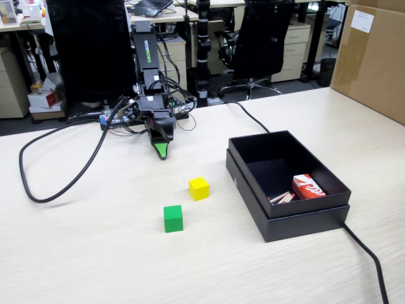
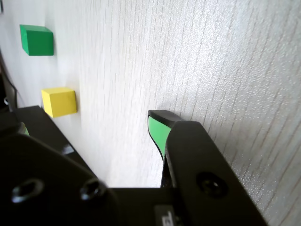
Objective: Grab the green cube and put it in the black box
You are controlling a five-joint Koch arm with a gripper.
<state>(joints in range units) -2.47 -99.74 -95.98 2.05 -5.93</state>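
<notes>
The green cube sits on the pale wooden table, in front of the arm and nearer the camera than the yellow cube. To their right lies the black box, set in its lid. My gripper hangs low over the table behind both cubes, well apart from them, its green tip pointing down. In the wrist view the gripper stands open with bare table between the jaws. There the green cube shows at top left and the yellow cube below it.
Inside the black box lie a red-and-white packet and some wooden sticks. A brown carton stands at the back right. A black cable loops across the table's left, and another cable runs from under the box.
</notes>
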